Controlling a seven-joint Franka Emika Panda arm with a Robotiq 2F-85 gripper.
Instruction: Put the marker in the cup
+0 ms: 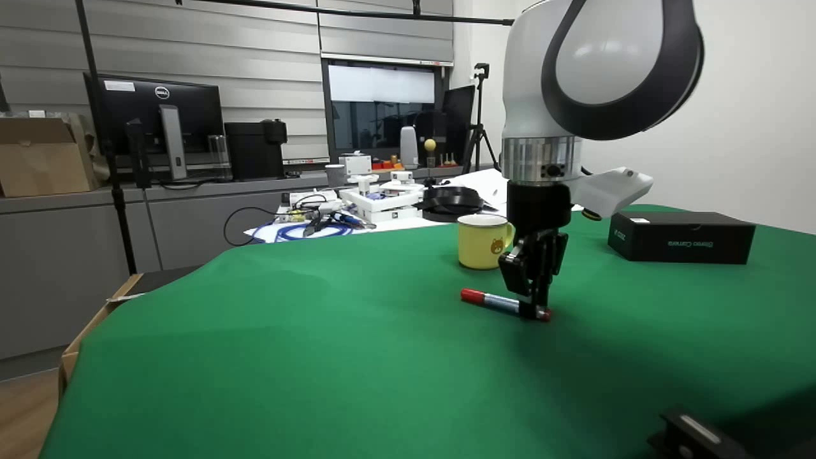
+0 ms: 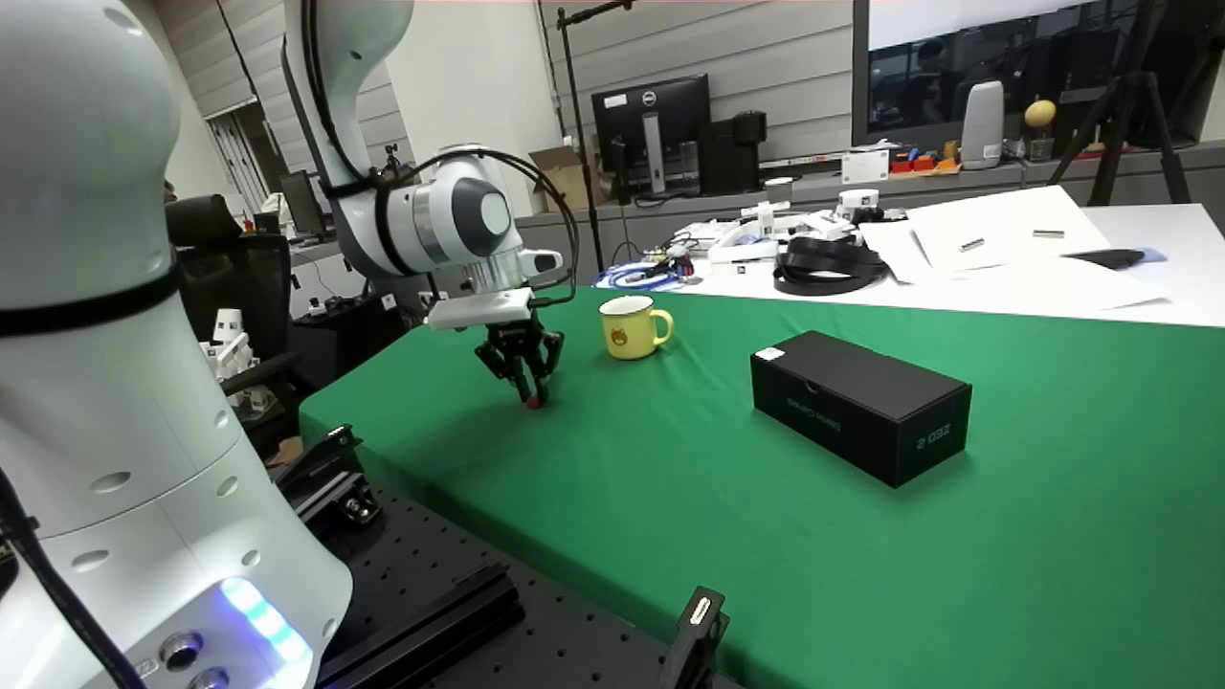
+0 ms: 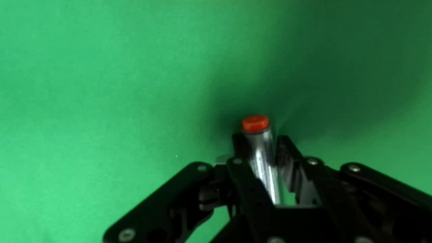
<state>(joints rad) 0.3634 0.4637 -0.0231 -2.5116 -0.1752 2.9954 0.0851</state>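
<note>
The marker (image 1: 502, 303) lies on the green cloth, with a red cap, a pale printed barrel and a small red end. Only its red end shows in an exterior view (image 2: 533, 403); its barrel also shows in the wrist view (image 3: 265, 158). My gripper (image 1: 537, 305) points down at the marker's red-ended side, away from the cap. In the wrist view the fingers (image 3: 259, 148) close in on both sides of the barrel, with at most a sliver of gap at the right finger. The yellow cup (image 1: 478, 245) stands upright behind the marker; it also shows in an exterior view (image 2: 627, 330).
A black box (image 1: 685, 237) lies on the cloth; it also shows in an exterior view (image 2: 857, 407). A white table (image 2: 1187, 249) with cables, papers and white parts adjoins the green cloth (image 1: 287, 357) at the back. Black clamps (image 2: 699, 632) hold the cloth's near edge.
</note>
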